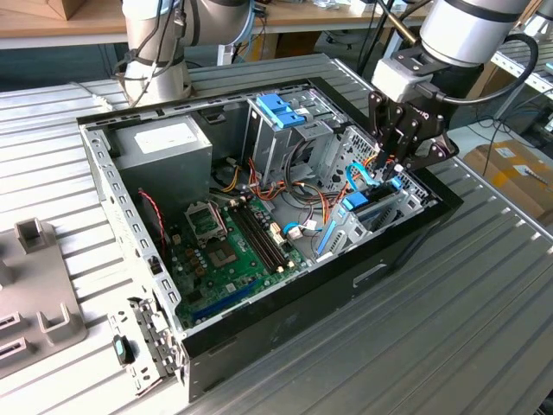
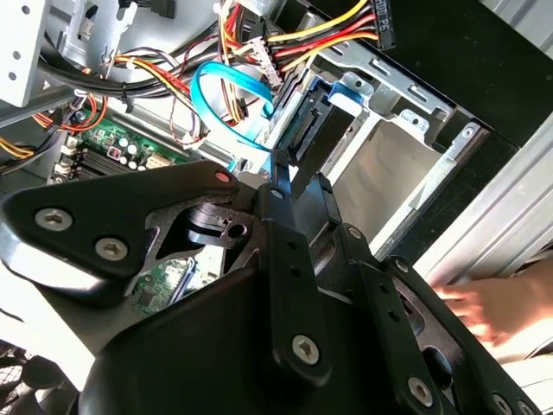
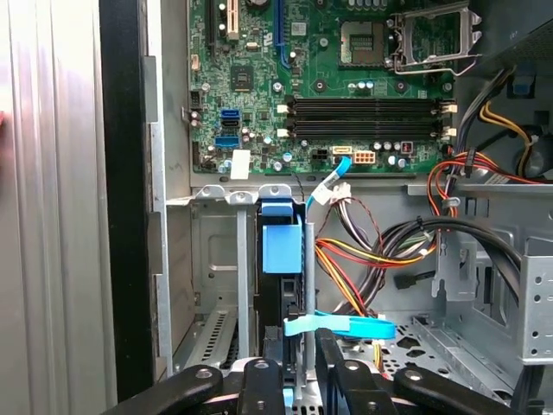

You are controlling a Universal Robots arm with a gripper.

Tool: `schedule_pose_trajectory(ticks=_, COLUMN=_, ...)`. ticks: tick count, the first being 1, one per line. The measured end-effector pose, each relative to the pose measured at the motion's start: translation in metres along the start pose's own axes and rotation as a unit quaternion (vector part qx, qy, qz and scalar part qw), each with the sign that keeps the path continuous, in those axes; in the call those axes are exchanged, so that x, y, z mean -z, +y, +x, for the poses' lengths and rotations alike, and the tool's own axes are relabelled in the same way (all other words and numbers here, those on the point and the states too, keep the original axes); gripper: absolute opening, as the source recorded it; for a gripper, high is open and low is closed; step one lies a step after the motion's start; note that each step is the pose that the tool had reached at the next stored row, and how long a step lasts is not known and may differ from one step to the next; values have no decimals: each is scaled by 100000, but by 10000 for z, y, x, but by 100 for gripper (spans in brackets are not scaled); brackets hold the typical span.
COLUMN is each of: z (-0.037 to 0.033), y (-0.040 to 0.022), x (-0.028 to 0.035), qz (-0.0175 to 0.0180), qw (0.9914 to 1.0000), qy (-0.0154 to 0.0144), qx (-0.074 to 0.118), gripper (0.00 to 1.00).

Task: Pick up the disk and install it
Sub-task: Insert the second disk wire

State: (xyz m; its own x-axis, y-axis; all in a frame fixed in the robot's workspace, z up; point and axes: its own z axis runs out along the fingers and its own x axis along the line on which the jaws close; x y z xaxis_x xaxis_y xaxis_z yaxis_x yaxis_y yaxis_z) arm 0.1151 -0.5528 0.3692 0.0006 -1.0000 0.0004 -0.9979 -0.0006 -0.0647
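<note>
Inside the case (image 1: pixel 259 285): your tool (image 1: pixel 390 164) is just above the disk (image 3: pixel 282 285).
Disk: it is standing on edge in the drive bay (image 3: pixel 216 259).

Bright, even light falls from above on the ribbed metal surface (image 1: pixel 484 285), which shines pale. In the second wrist view a hand (image 2: pixel 492 313) is blurred and overexposed, and the near end effector (image 2: pixel 298 207) looks soft. Inside the computer case (image 1: pixel 285 298) the shadows are weak.
</note>
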Motion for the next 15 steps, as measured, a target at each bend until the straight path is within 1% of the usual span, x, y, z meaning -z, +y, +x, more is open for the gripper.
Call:
schedule_pose_trajectory(ticks=4, z=0, y=-2, x=2, qz=-1, qw=100000, qy=6, qx=2, gripper=29)
schedule_pose_trajectory(ticks=7, z=0, y=-42, x=-1, qz=-2, qw=100000, qy=6, qx=2, gripper=29)
schedule_pose_trajectory(ticks=9, z=0, y=-83, x=-3, qz=-2, qw=100000, qy=6, qx=1, gripper=29)
schedule_pose_trajectory(ticks=10, z=0, y=-122, x=-6, qz=0, qw=100000, qy=5, qx=0, gripper=29)
schedule_pose_trajectory(ticks=11, z=0, y=-180, x=-10, qz=0, qw=100000, qy=1, qx=6, gripper=29)
schedule_pose_trajectory(ticks=15, z=0, y=-296, x=-17, qz=0, qw=100000, qy=6, qx=1, gripper=29)
